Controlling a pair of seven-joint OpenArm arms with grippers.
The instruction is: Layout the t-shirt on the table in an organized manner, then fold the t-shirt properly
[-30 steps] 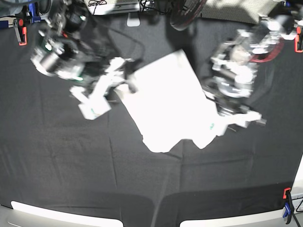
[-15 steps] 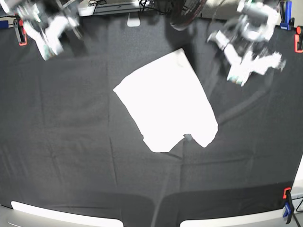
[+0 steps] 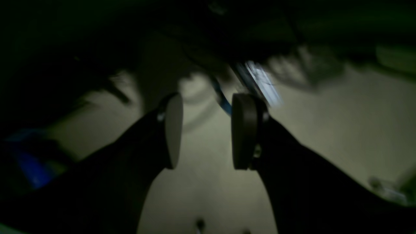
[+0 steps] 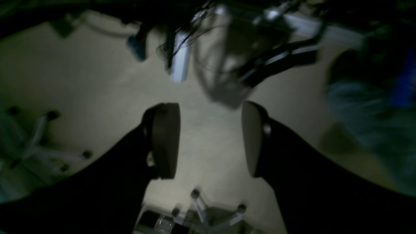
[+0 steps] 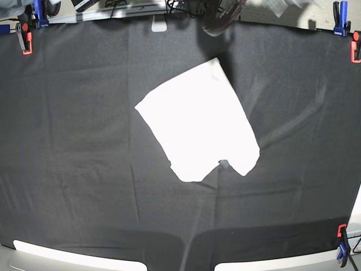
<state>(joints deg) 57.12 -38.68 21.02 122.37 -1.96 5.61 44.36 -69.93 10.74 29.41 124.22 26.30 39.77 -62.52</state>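
Observation:
The t-shirt [image 5: 197,121] lies folded into a white, slanted, roughly rectangular shape in the middle of the table [image 5: 73,141], plain side up with no print showing. Neither arm appears over the table in the base view. In the left wrist view my left gripper [image 3: 206,130] is open, its pads apart with only blurred pale floor behind them. In the right wrist view my right gripper [image 4: 211,139] is also open and holds nothing. Both wrist views look off the table, so the shirt is out of sight in them.
Red clamps [image 5: 25,40] [image 5: 355,48] and blue clamps [image 5: 338,25] grip the far edge of the black cloth; another clamp [image 5: 342,244] sits at the near right corner. A dark round object [image 5: 223,17] overhangs the far edge. A wheeled chair base [image 4: 201,208] stands on the floor.
Both arms have pulled away from the shirt's sides toward the far corners and left the base view. The shirt has stayed where it lay.

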